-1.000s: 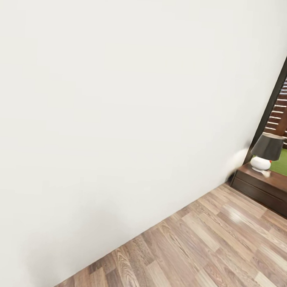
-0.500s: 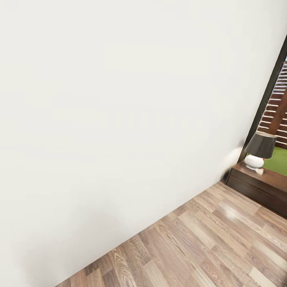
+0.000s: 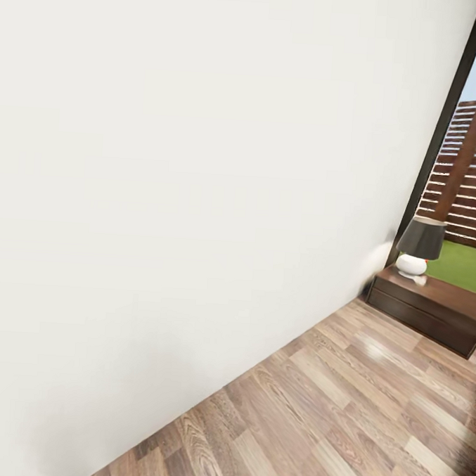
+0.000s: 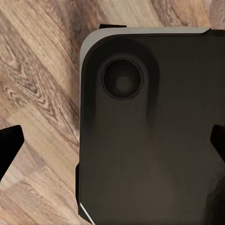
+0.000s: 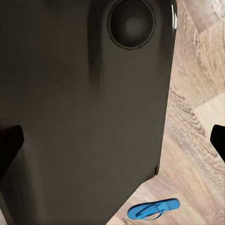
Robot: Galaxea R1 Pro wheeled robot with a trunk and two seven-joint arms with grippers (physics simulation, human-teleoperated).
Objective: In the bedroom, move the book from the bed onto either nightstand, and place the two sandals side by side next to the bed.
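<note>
Head view has swung rightward: the lamp (image 3: 421, 246) and long cabinet (image 3: 431, 306) sit further left, so the robot is turning, searching. One blue sandal (image 5: 153, 209) lies on the floor (image 5: 197, 117) behind its base. Both sets of fingers spread wide, empty.

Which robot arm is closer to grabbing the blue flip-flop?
Probably the right. A blue sandal lies on the wood floor in the right wrist view, past the robot's dark base. The left wrist view has no sandal, and neither arm is reaching.

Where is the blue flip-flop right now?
The blue sandal lies flat on the wood floor, seen in the right wrist view beside the robot's dark base.
</note>
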